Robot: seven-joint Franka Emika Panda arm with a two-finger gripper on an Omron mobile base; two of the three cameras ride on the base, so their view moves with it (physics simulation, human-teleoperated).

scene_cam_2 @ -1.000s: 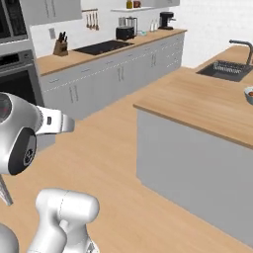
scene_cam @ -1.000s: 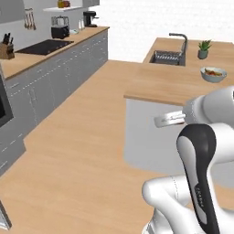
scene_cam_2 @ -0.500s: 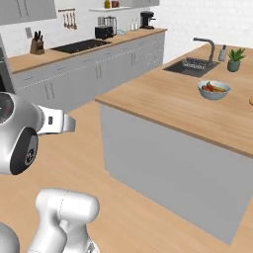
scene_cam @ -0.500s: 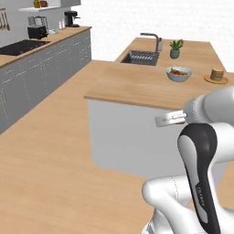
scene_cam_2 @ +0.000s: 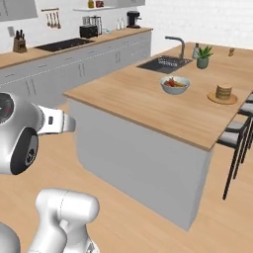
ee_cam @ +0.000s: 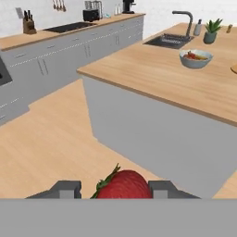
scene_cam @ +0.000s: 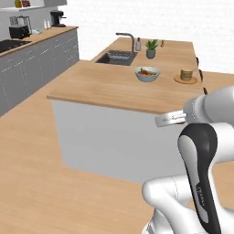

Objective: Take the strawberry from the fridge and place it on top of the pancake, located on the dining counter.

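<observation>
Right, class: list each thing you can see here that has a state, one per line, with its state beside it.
Two-finger claw: shut on the small red strawberry.
Small red strawberry: held between the fingertips, off the counter.
Short stack of tan pancakes: on its round wooden plate, nothing on top.
White fruit bowl: upright, holding fruit.
Curved dark tap: no water visible.
Light-wood dining counter: carrying bowl, pancakes and plant.

One strawberry (ee_cam: 124, 185) is sitting between the finger tips. On the dining counter (scene_cam_2: 148, 99) one pancake (scene_cam_2: 224, 92) stack, one fruit bowl (scene_cam_2: 174, 84), one potted plant (scene_cam_2: 203, 56) and one tap (scene_cam_2: 178, 44) are standing.
</observation>
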